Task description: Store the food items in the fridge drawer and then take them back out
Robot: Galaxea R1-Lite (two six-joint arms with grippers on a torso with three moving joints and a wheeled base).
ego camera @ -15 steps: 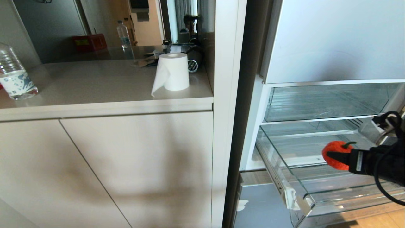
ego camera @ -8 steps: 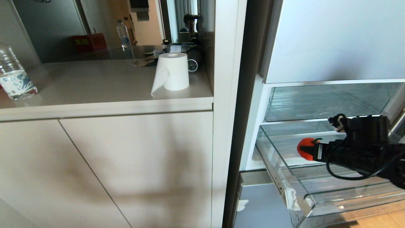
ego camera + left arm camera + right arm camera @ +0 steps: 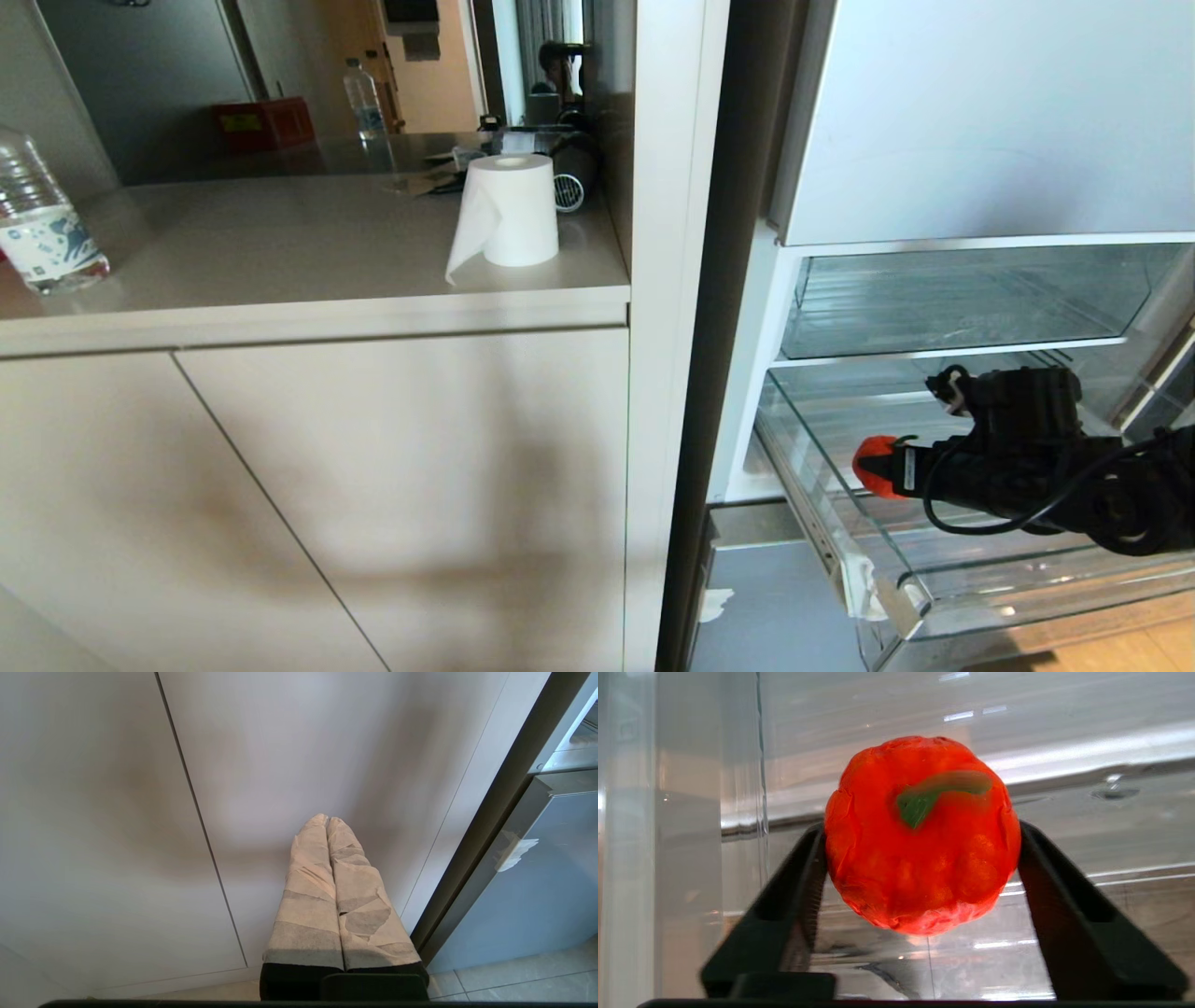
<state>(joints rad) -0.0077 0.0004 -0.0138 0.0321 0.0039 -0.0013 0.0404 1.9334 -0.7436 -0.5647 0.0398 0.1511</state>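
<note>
At the lower right of the head frame we see our right gripper (image 3: pixel 882 467) with its jaws clasping the fuzzy orange-red fruit (image 3: pixel 920 835), lumpy, round and topped by a curled green stem, inside the clear fridge drawer (image 3: pixel 896 597).

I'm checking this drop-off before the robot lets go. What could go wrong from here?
1. The fuzzy orange-red fruit with a green stem sits between the right end effector fingers near the left wall of the clear plastic fridge drawer; released here, the round fruit may roll about inside it.
2. The black cable looping under the wrist hangs low inside the drawer and might snag its rim on withdrawal.
</note>
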